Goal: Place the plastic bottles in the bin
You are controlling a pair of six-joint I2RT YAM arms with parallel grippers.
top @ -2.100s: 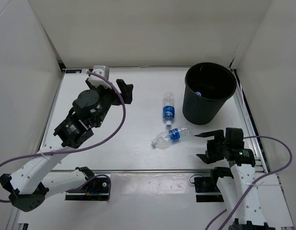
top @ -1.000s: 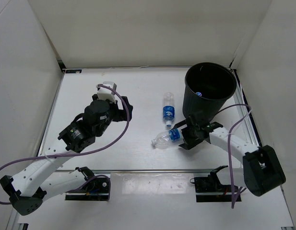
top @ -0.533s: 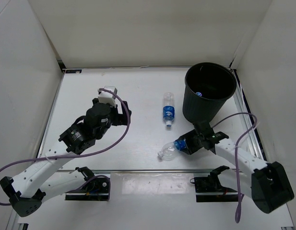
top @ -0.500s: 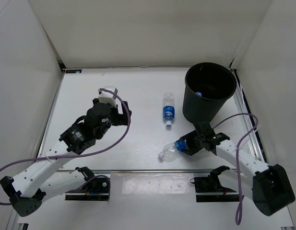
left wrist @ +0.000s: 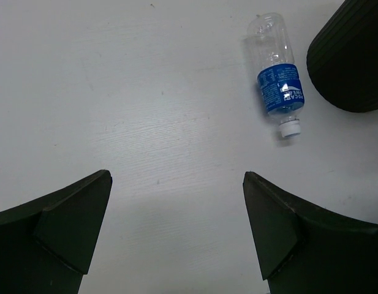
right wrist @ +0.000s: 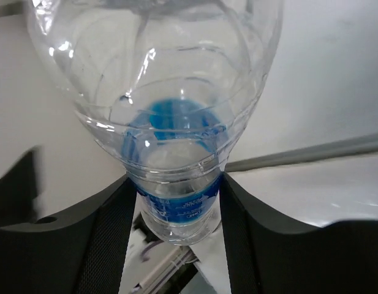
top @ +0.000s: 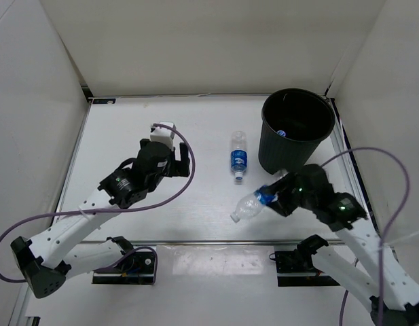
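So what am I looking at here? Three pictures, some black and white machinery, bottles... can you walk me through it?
These are two robot arms bolted to a white table. The wide picture is taken from above and behind them. The other two come from small cameras on each wrist, so dark fingers frame them. Each arm ends in a two-finger tool. The right tool is shut on a clear bottle with a blue label, held above the table, it seems; its wrist camera looks along that bottle. The left tool is open and holds nothing. A second bottle lies on the table beside the black bin, cap toward the arms. The job is to put the bottles in that bin.
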